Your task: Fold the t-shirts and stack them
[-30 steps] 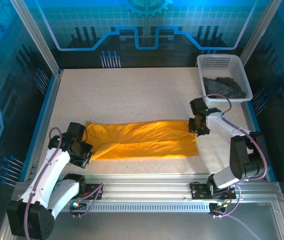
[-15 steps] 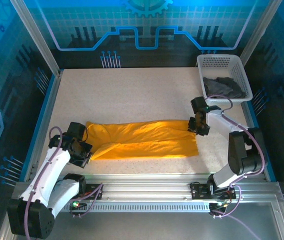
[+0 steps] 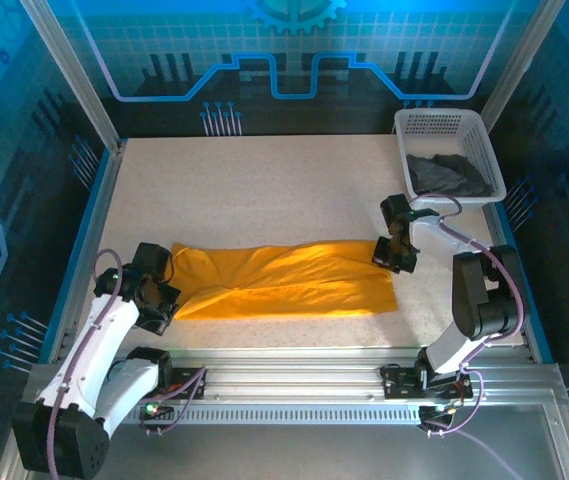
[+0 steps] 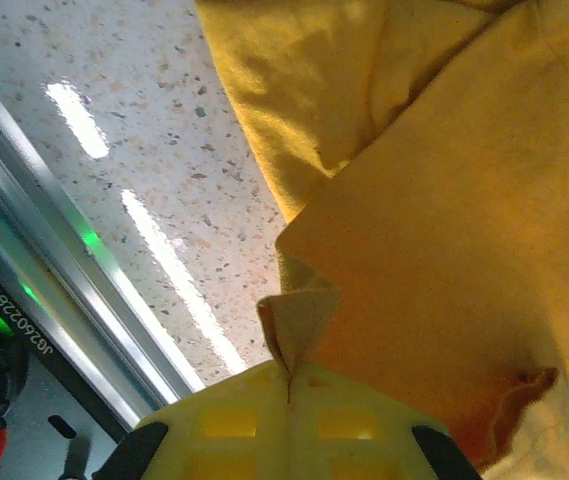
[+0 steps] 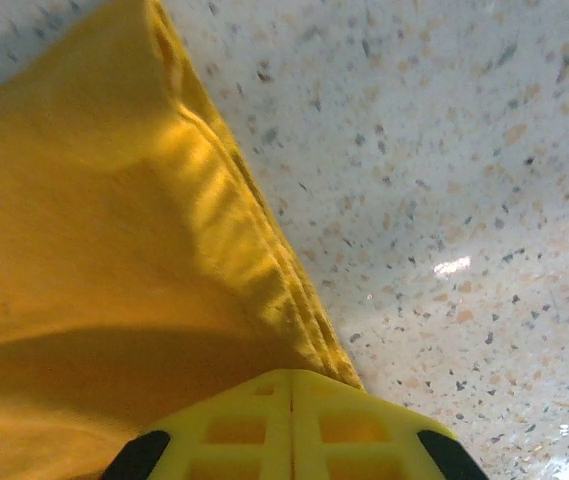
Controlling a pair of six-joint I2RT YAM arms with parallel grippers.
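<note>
Clamped shut on one end of the orange t-shirt point(image 3: 284, 280) with the left jaw; could lose a thin pinch if pulled unevenly.

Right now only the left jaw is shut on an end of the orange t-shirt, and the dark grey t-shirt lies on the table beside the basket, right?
Not quite: the dark grey t-shirt lies inside the white lattice basket, not on the table, as the top external view shows. Only the left jaw is shut on an end of the orange t-shirt.
</note>
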